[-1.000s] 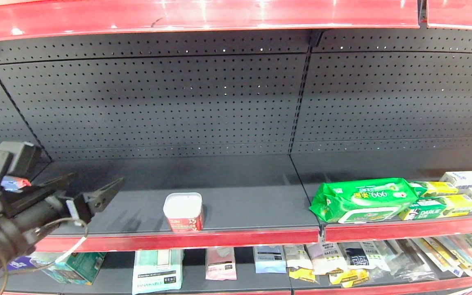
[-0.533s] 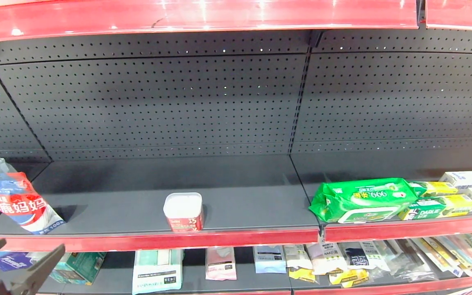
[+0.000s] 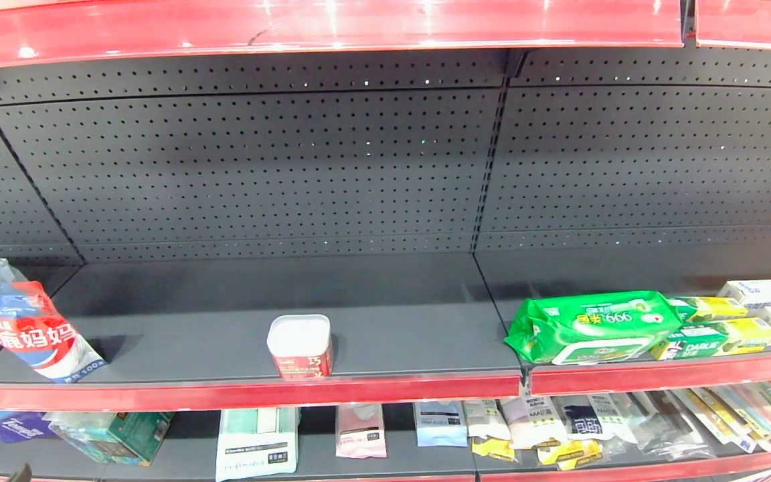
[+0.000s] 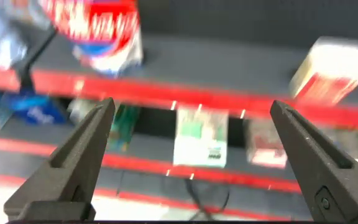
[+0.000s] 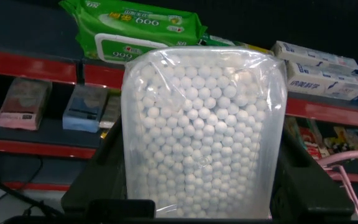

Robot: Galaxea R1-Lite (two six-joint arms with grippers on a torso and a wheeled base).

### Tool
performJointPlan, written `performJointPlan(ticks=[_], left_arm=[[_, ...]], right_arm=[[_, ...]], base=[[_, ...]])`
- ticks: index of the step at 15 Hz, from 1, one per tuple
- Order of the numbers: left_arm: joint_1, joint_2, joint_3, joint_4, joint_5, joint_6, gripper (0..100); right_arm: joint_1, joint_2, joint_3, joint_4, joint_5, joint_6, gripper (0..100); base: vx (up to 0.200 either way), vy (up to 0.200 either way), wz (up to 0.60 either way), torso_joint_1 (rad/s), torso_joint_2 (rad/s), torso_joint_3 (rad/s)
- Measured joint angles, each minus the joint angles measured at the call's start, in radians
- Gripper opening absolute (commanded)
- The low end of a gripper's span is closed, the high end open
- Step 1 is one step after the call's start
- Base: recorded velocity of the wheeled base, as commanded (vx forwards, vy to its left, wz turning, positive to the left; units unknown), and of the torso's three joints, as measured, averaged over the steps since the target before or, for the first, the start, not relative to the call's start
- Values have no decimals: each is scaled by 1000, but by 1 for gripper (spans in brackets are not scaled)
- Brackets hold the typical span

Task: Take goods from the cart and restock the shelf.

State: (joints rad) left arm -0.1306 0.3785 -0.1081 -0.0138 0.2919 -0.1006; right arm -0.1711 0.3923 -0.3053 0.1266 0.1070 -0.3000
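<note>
1. Left gripper (image 4: 191, 165): jaws spread wide with nothing between them. It hangs low in front of the shelf (image 3: 245, 391), about level with the lower shelf (image 3: 399, 462).
2. Red, white and blue pouch (image 3: 31, 331): leaning on the shelf, above and ahead of the left gripper.
3. Red-and-white tub (image 3: 299, 346): upright at the shelf's front edge, above the left gripper and off to its right, well apart from the pouch.
4. Green-and-white packet (image 4: 199, 140): on the lower shelf, straight ahead of the left gripper.
5. Right gripper (image 5: 197, 193): clamped on the tub of cotton swabs (image 5: 204, 124). The tub is clear plastic and stands upright out of the gripper, with a dark finger on each side of its lower part.
6. Green wipes pack (image 3: 586, 326): lying flat on the shelf, beyond and above the right gripper, behind the top of the clear tub.
7. White boxes (image 5: 322, 68): on the shelf, just right of the wipes pack, above and ahead of the right gripper.
8. Small flat packets (image 5: 23, 102): on the lower shelf, ahead of the right gripper and to its left.
</note>
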Motion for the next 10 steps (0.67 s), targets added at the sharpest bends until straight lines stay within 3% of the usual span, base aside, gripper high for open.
performJointPlan(ticks=[2,3,8,10], left_arm=[[24,-109,10,159,21,3,100],[49,-145,9,177,28,3,100],[223,-237,4,180,27,16,100],[240,-259,4,181,19,30,100]], right_arm=[[5,54,0,-47,1,0,0],[7,73,0,-57,2,1,0],[7,121,-2,-62,6,1,0],[9,131,-3,-63,8,0,0]], base=[[0,0,0,0,0,0],[0,0,0,0,0,0],[0,0,600,2,-1,4],[0,0,600,7,5,0]])
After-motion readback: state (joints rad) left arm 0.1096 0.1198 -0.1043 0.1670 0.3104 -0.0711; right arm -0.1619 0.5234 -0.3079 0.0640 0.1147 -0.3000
